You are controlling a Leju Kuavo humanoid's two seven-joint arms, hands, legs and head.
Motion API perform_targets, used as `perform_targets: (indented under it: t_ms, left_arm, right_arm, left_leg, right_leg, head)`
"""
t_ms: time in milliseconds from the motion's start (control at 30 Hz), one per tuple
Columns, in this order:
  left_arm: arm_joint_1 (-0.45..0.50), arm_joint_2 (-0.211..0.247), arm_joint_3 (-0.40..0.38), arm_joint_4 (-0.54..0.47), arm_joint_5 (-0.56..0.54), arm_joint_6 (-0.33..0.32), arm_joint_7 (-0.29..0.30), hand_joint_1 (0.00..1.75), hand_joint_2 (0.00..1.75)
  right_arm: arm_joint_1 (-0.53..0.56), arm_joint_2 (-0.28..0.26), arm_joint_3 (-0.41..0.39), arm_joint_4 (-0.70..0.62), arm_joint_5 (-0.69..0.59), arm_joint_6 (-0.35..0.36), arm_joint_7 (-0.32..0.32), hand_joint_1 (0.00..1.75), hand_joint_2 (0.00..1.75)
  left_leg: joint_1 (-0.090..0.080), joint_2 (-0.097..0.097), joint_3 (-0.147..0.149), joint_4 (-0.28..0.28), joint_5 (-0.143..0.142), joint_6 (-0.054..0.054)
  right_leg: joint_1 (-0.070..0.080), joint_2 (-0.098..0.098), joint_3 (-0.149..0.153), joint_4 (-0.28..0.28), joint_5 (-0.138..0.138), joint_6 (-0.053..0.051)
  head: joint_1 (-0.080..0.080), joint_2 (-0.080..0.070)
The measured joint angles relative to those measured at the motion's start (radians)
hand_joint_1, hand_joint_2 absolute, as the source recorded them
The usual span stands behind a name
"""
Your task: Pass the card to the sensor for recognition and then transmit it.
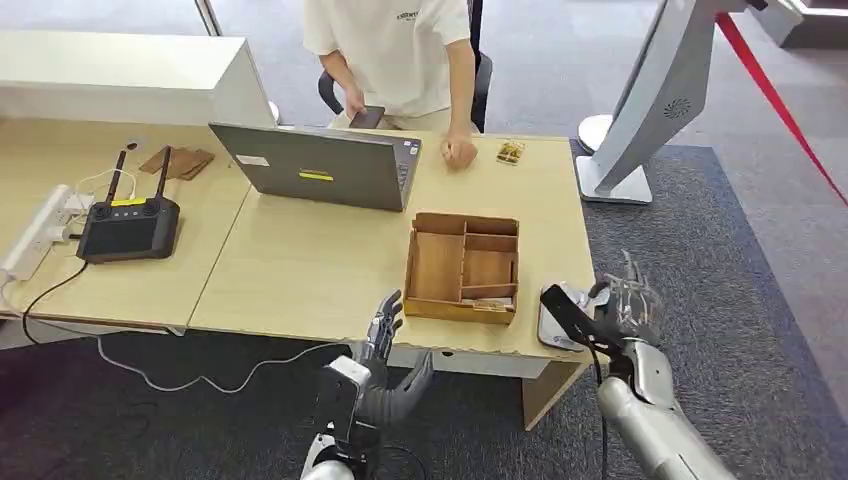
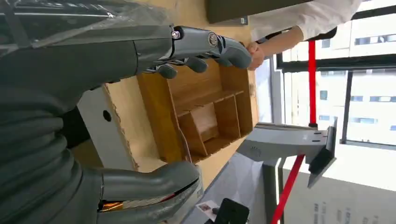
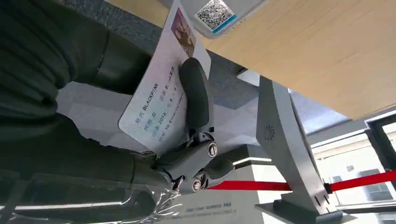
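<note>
From the head view, the right hand (image 1: 625, 305) hangs just past the table's (image 1: 300, 270) near right corner, beside the sensor (image 1: 560, 318) lying at that edge. The left hand (image 1: 385, 365) sits below the near edge, fingers spread and holding nothing. A wooden tray (image 1: 463, 266) stands near the edge; carpet lies open to the right.

In the left wrist view, the left hand's fingers (image 2: 201, 44) spread apart over the tray (image 2: 201, 107).

In the right wrist view, the card (image 3: 161, 100) is pinched by the right hand (image 3: 187, 140), its tip just beside the sensor (image 3: 217, 14) at the table edge.
</note>
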Motion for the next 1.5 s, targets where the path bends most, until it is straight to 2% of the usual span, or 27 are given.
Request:
perform_targets:
  t_ms: [600, 867, 1500]
  left_arm:
    - [0.006, 0.006, 0.0, -0.012, -0.006, -0.004, 0.009, 0.0, 1.75]
    - [0.006, 0.006, 0.002, -0.012, -0.012, -0.024, 0.012, 0.0, 1.75]
    - [0.006, 0.006, 0.002, -0.012, -0.014, -0.02, 0.026, 0.0, 1.75]
  right_arm:
    - [0.009, 0.04, 0.031, 0.027, 0.021, 0.006, -0.007, 1.75, 1.75]
    - [0.006, 0.059, 0.042, 0.039, 0.01, 0.068, -0.006, 1.75, 1.75]
    - [0.002, 0.065, 0.046, 0.064, -0.001, 0.075, -0.005, 1.75, 1.75]
  left_leg:
    - [0.0, 0.0, 0.0, 0.0, 0.0, 0.0]
    - [0.0, 0.0, 0.001, 0.0, 0.0, 0.0]
    - [0.0, 0.0, 0.004, 0.0, 0.0, 0.0]
  right_leg:
    - [0.0, 0.0, 0.0, 0.0, 0.0, 0.0]
    - [0.0, 0.0, 0.0, 0.0, 0.0, 0.0]
    - [0.0, 0.0, 0.003, 0.0, 0.0, 0.0]
  head:
    - [0.0, 0.0]
    - [0.0, 0.0]
    - [0.0, 0.0]
